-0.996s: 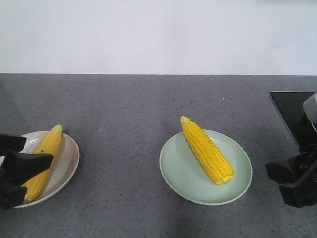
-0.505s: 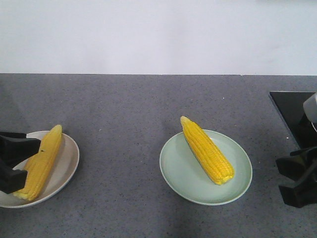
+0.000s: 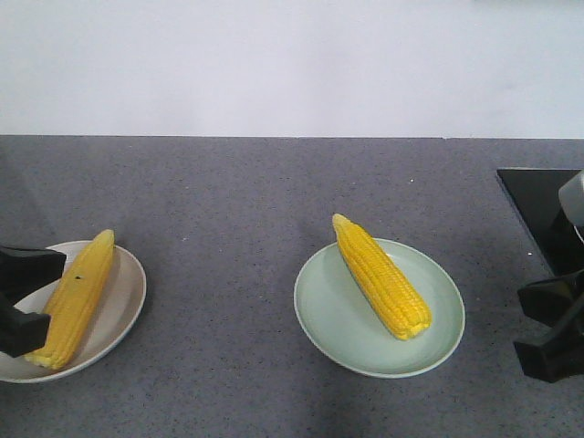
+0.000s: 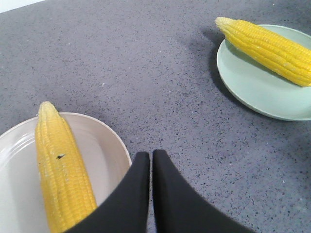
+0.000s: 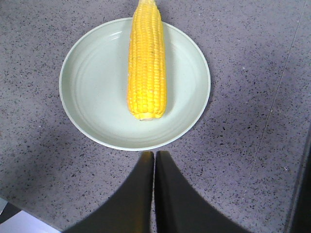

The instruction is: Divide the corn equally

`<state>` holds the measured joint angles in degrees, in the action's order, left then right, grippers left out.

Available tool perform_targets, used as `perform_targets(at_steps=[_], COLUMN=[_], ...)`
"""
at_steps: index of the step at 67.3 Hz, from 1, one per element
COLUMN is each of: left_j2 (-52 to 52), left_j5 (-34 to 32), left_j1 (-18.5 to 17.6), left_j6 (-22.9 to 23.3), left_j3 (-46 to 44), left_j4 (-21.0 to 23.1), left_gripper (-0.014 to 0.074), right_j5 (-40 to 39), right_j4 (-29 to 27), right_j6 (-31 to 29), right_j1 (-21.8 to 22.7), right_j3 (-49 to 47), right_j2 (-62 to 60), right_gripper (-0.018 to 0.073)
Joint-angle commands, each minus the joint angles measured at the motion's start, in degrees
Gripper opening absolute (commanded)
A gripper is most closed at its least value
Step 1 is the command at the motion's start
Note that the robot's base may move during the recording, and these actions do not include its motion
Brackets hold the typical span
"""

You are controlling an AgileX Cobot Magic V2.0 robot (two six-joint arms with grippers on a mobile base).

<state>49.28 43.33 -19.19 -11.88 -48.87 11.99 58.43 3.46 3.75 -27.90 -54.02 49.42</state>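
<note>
Two cobs of corn lie one to a plate. The left cob rests on the white plate, its tip pointing away. The right cob lies across the pale green plate. In the left wrist view my left gripper is shut and empty, hovering at the white plate's rim, to the right of its corn. My right gripper is also shut and empty, just short of the green plate's near rim, in line with the butt of its corn.
The grey speckled counter runs back to a white wall. A black panel sits at the far right, beside my right arm.
My left gripper has drawn back to the left, leaving the left cob almost fully uncovered. My right gripper has stayed in place. Both cobs stay put.
</note>
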Motion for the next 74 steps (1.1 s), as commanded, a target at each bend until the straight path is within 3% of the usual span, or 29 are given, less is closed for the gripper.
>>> perform_targets(at_steps=[1, 27, 37, 47, 56, 69, 74], left_j2=[-0.46, -0.52, -5.21, -13.35, -22.91, -36.2, -41.03], left_j5=[-3.13, -3.1, -6.07, -14.02, -16.94, -21.34, -24.68], left_j1=[-0.26, -0.26, 0.02, 2.89, 7.13, 11.54, 12.98], left_j6=[0.58, 0.58, 1.33, 5.63, 8.67, 9.95, 12.47], left_j3=[-1.18, -1.18, 1.12, 7.99, 15.58, 27.97, 33.09], left_j4=[0.89, 0.79, -2.74, -7.14, -9.58, -9.94, -9.94], left_gripper=[-0.0008, -0.0007, -0.0007, -0.0007, -0.0007, -0.0007, -0.0007], right_j5=[-3.06, -3.06, -3.04, -3.04, -3.04, -3.04, -3.04], right_j4=[0.46, 0.46, 0.46, 0.46, 0.46, 0.46, 0.46], right_j6=[-0.09, -0.09, -0.09, -0.09, -0.09, -0.09, -0.09], right_j1=[0.14, 0.14, 0.14, 0.14, 0.14, 0.14, 0.14], right_j3=[-1.34, -1.34, -1.34, -1.34, -1.34, -1.34, -1.34], right_j2=[-0.44, -0.44, -0.44, -0.44, -0.44, -0.44, -0.44], right_gripper=[-0.001, -0.001, -0.001, -0.001, -0.001, -0.001, -0.001])
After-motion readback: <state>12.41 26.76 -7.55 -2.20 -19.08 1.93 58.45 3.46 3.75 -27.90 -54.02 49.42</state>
